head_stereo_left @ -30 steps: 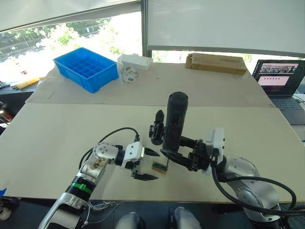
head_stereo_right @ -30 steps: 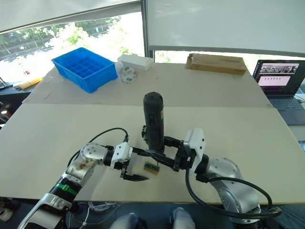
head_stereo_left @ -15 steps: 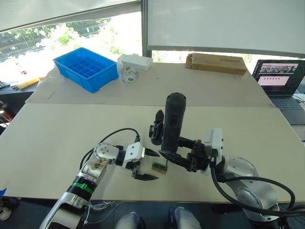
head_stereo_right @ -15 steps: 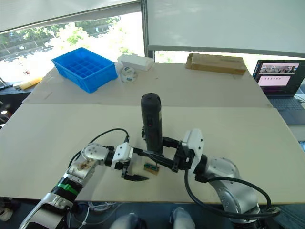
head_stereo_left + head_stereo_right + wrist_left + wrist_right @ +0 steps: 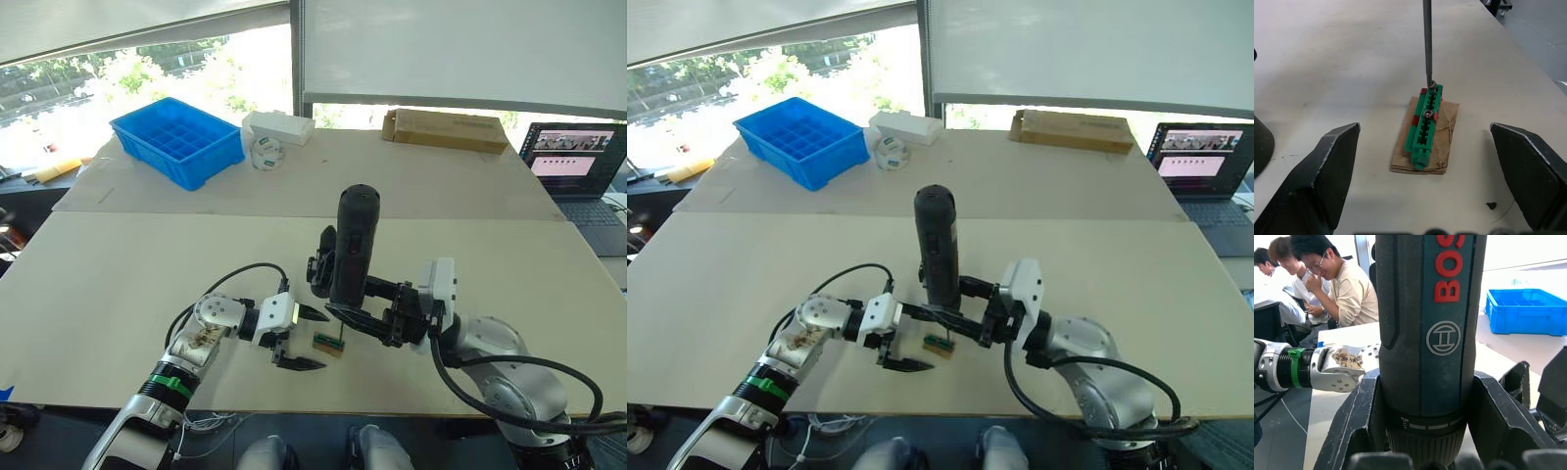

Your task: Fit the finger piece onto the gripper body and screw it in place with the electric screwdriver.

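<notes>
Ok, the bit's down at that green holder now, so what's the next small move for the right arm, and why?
Probably hold the electric screwdriver upright and ease it straight down a touch. In the left wrist view its bit ends at a screw head at the far end of the green holder, so seating it should pick the screw up. The right gripper clamps the tool; the left gripper is open beside the holder.

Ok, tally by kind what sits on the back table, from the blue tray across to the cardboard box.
Trays: 1, the blue tray
Boxes: 2, the white box and the cardboard box
Rolls: 1, the round roll
Total: 4
</notes>
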Robot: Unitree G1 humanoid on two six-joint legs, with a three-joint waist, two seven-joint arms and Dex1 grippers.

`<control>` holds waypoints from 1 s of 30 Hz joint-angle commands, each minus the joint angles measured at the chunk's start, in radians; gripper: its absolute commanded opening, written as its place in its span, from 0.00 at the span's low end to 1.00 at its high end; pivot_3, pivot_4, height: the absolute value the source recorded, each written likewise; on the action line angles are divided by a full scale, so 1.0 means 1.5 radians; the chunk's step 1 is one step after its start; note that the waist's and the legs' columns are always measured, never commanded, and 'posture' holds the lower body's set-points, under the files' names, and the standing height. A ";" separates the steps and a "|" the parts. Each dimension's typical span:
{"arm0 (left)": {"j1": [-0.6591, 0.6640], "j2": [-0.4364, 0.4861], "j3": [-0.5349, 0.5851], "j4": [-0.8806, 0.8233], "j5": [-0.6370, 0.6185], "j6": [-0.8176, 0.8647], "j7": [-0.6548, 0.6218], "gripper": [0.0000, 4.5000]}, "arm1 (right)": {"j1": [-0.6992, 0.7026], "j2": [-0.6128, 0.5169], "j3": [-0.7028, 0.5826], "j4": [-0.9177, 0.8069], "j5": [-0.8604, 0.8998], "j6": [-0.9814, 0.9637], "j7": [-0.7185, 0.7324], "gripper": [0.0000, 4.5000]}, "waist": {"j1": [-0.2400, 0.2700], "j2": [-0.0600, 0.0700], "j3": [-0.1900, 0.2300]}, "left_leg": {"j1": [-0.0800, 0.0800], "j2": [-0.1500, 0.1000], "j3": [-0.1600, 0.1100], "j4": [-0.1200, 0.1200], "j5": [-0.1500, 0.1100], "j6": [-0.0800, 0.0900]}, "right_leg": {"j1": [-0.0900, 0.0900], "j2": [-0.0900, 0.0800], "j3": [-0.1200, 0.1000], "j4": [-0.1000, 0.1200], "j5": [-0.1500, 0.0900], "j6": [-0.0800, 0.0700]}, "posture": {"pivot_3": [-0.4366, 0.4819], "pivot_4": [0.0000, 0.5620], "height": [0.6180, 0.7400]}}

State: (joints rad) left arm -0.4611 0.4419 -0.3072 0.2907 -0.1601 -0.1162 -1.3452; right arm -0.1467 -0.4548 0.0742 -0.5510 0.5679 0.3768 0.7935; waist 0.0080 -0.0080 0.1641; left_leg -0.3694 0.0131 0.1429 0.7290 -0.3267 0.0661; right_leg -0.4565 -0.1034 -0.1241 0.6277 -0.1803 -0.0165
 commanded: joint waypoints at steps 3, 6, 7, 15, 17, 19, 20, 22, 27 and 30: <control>-0.013 -0.001 0.008 -0.001 -0.005 -0.013 0.002 1.00 | -0.010 -0.007 -0.010 -0.036 0.014 -0.009 0.000 0.43 | 0.000 0.000 0.000 | 0.000 0.000 0.000 0.000 0.000 0.000 | 0.000 0.000 0.000 0.000 0.000 0.000 | 0.48 0.27 0.98; -0.015 0.000 0.010 0.002 -0.005 -0.014 0.002 1.00 | -0.011 -0.010 -0.013 -0.042 0.021 -0.004 -0.001 0.43 | 0.000 0.000 0.000 | 0.000 0.000 0.000 0.000 0.000 0.000 | 0.000 0.000 0.000 0.000 0.000 0.000 | 0.48 0.27 0.98; -0.016 0.000 0.010 0.003 -0.005 -0.014 0.002 1.00 | -0.011 -0.012 -0.014 -0.044 0.024 -0.003 -0.002 0.43 | 0.000 0.000 0.000 | 0.000 0.000 0.000 0.000 0.000 0.000 | 0.000 0.000 0.000 0.000 0.000 0.000 | 0.48 0.27 0.98; -0.021 0.000 0.009 0.008 -0.004 -0.015 0.002 1.00 | -0.013 -0.021 -0.018 -0.049 0.034 -0.001 -0.003 0.43 | 0.000 0.000 0.000 | 0.000 0.000 0.000 0.000 0.000 0.000 | 0.000 0.000 0.000 0.000 0.000 0.000 | 0.48 0.27 0.98; -0.023 0.000 0.008 0.008 -0.004 -0.013 0.002 1.00 | -0.009 -0.022 -0.017 -0.048 0.035 -0.003 -0.003 0.43 | 0.000 0.000 0.000 | 0.000 0.000 0.000 0.000 0.000 0.000 | 0.000 0.000 0.000 0.000 0.000 0.000 | 0.48 0.27 0.98; -0.024 -0.001 0.008 0.009 -0.004 -0.012 0.003 1.00 | -0.007 -0.022 -0.015 -0.048 0.036 -0.005 -0.003 0.43 | 0.000 0.000 0.000 | 0.000 0.000 0.000 0.000 0.000 0.000 | 0.000 0.000 0.000 0.000 0.000 0.000 | 0.48 0.27 0.98; -0.025 -0.001 0.008 0.009 -0.003 -0.012 0.003 1.00 | -0.006 -0.022 -0.014 -0.048 0.037 -0.006 -0.002 0.43 | 0.000 0.000 0.000 | 0.000 0.000 0.000 0.000 0.000 0.000 | 0.000 0.000 0.000 0.000 0.000 0.000 | 0.48 0.27 0.98; -0.026 -0.001 0.008 0.010 -0.003 -0.013 0.004 1.00 | -0.005 -0.021 -0.011 -0.048 0.038 -0.007 0.000 0.43 | 0.000 0.000 0.000 | 0.000 0.000 0.000 0.000 0.000 0.000 | 0.000 0.000 0.000 0.000 0.000 0.000 | 0.48 0.27 0.98; -0.029 -0.002 0.008 0.008 -0.004 -0.008 0.005 1.00 | -0.003 -0.019 -0.009 -0.033 0.032 -0.012 0.003 0.43 | 0.000 0.000 0.000 | 0.000 0.000 0.000 0.000 0.000 0.000 | 0.000 0.000 0.000 0.000 0.000 0.000 | 0.48 0.27 0.98; -0.030 -0.002 0.008 0.009 -0.005 -0.008 0.006 1.00 | -0.003 -0.016 -0.007 -0.030 0.029 -0.015 0.004 0.43 | 0.000 0.000 0.000 | 0.000 0.000 0.000 0.000 0.000 0.000 | 0.000 0.000 0.000 0.000 0.000 0.000 | 0.48 0.27 0.98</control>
State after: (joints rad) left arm -0.4956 0.4420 -0.3062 0.3182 -0.1595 -0.1261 -1.3425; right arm -0.1437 -0.4859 0.0730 -0.5601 0.5954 0.3810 0.7948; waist 0.0084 -0.0081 0.1641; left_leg -0.3695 0.0131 0.1429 0.7290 -0.3268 0.0662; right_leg -0.4565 -0.1035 -0.1241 0.6276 -0.1803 -0.0166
